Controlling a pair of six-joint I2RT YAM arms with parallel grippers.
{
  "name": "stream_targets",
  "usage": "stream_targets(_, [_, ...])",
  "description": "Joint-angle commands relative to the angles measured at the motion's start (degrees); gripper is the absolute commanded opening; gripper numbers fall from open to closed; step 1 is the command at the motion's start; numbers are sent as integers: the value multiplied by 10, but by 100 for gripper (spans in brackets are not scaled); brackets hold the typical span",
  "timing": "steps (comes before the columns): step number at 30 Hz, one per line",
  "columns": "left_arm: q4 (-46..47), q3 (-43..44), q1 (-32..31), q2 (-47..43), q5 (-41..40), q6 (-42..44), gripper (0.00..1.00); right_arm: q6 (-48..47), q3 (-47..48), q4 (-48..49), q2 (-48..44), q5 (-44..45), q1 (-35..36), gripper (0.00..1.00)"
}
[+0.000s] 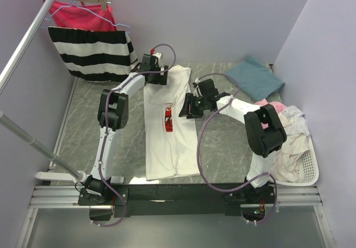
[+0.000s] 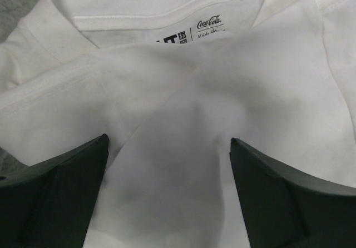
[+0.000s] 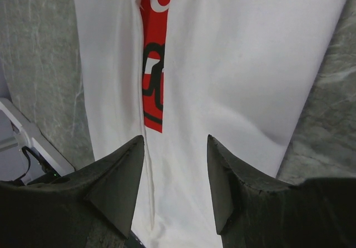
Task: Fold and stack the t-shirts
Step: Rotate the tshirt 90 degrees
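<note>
A white t-shirt (image 1: 169,148) with a red square logo (image 1: 168,120) lies on the grey table (image 1: 222,142), folded lengthwise into a long strip, collar at the far end. My left gripper (image 1: 157,77) hovers over the collar end. In the left wrist view it (image 2: 169,139) is wide open above the folded sleeves, just below the neck label (image 2: 189,34). My right gripper (image 1: 188,109) is at the strip's right edge near the middle. In the right wrist view it (image 3: 176,137) is open over white cloth, below the logo (image 3: 154,64), gripping nothing. A folded teal t-shirt (image 1: 257,77) lies at the back right.
A white basket (image 1: 307,173) at the right edge holds a heap of pale white and pink tees (image 1: 292,134). A striped garment (image 1: 94,53) and a red-pink one (image 1: 83,15) hang on a rack (image 1: 28,36) at the back left. Walls close in left, back and right.
</note>
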Motion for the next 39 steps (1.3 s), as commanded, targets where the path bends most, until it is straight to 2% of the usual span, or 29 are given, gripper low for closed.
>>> stream_targets(1, [13,7,5,-10,15,9,91,-6,14,12,18,-25,15,56])
stream_targets(5, [5,11,6,-14,11,12,60,-4,12,14,30,-28,27,56])
stream_targets(6, [8,10,6,-18,9,12,49,-4,11,16,31,-28,30,56])
stream_targets(7, [9,7,6,-21,7,12,45,-3,9,17,34,-27,34,56])
stream_targets(11, [16,2,6,-30,-4,11,41,-1,4,19,38,-23,41,56])
stream_targets(15, [16,3,7,-39,-21,11,52,-4,-9,17,41,-19,42,56])
stream_targets(17, [20,2,7,-42,-22,14,47,-4,-15,19,44,-17,43,55])
stream_targets(20, [23,6,7,-48,-27,18,10,-1,-32,26,45,-16,44,55])
stream_targets(21, [19,10,7,-47,-29,19,1,-1,-39,27,45,-14,46,55])
stream_targets(28, [30,10,7,-56,-29,28,1,3,-72,34,39,-3,51,55])
stream_targets(33, [46,9,8,-71,-88,35,1,8,-77,19,50,17,56,55])
stream_targets(39, [60,10,12,-77,-101,41,1,15,-80,10,58,26,60,55])
